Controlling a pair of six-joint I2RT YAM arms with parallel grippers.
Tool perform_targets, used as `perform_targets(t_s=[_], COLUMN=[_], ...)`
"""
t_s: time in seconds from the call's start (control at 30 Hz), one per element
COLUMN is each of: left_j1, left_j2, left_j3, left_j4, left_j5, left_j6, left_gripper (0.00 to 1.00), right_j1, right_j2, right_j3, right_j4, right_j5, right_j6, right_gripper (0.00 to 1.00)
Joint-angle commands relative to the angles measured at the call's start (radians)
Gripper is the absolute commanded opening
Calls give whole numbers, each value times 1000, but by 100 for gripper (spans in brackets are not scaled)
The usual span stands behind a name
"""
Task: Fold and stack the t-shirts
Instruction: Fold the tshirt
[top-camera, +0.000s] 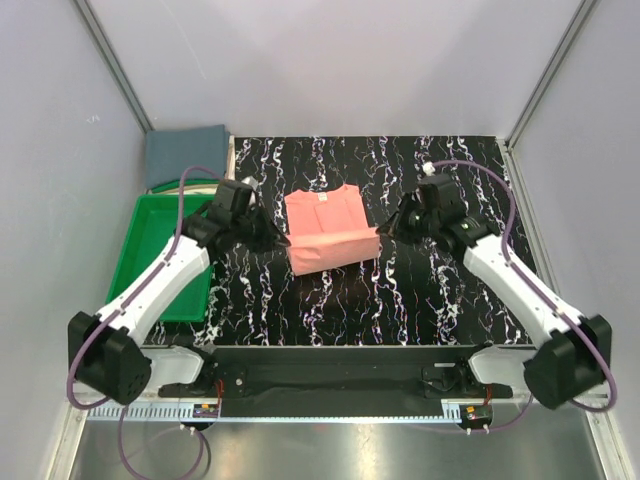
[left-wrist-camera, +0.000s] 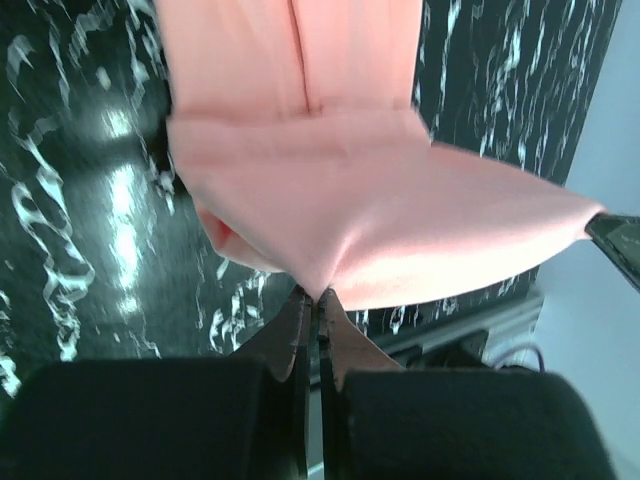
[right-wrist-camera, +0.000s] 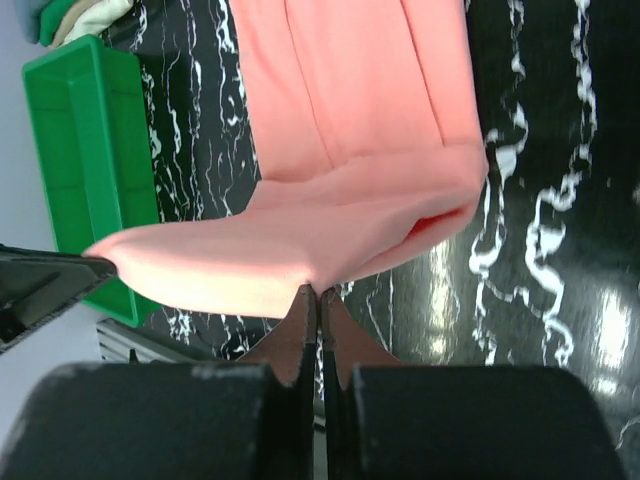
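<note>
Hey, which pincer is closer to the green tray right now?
Left. The left pincer grips the pink shirt just right of the green tray; the right pincer holds the shirt's opposite edge, farther away.

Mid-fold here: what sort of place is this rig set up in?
Probably a lab test cell: plain grey wall panels in metal framing, a black marbled tabletop, two robot arms bolted at its near edge.

Ctr of frame blocked: pink t-shirt (top-camera: 322, 215), left gripper (top-camera: 285, 240) and right gripper (top-camera: 382, 232) clamped on its near corners. Left edge obstructed by green tray (top-camera: 158, 235); blue-grey t-shirt (top-camera: 187, 155) upper left. Bare table (top-camera: 420, 300) lower ctr and right, passable. Side walls (top-camera: 60, 150) hem both flanks.
</note>
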Motion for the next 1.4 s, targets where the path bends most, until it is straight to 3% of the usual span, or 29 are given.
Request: perform_targets(t_s=[0.0, 0.3, 0.63, 0.8, 1.0, 1.13, 1.23, 1.27, 1.37], left_j1=[59, 187, 251, 280, 325, 357, 371, 374, 377], left_j2=[85, 392, 741, 897, 1023, 1109, 1143, 1147, 1135], left_j3=[137, 438, 809, 941, 966, 987, 1018, 1024, 1032], left_j4=[-7, -11, -2, 32, 130, 177, 194, 194, 194], left_j5=[40, 142, 267, 300, 343, 368, 371, 374, 380], left_j6=[84, 166, 224, 226, 174, 140, 137, 137, 152], left_gripper=[0, 0, 0, 0, 0, 0, 18, 20, 25], right_j1=[-44, -118, -210, -227, -228, -230, -230, -230, -238], right_j2=[124, 423, 747, 940, 1140, 1259, 1336, 1354, 1341], right_j3=[129, 425, 754, 911, 1112, 1276, 1357, 1368, 1359], right_j4=[11, 8, 3, 3, 6, 5, 3, 3, -4], right_j5=[-43, -171, -356, -434, -463, -506, -525, -526, -515], right_j6=[-122, -209, -227, -228, -218, -205, -198, -204, -227], right_gripper=[0, 0, 2, 4, 5, 11, 20, 30, 45])
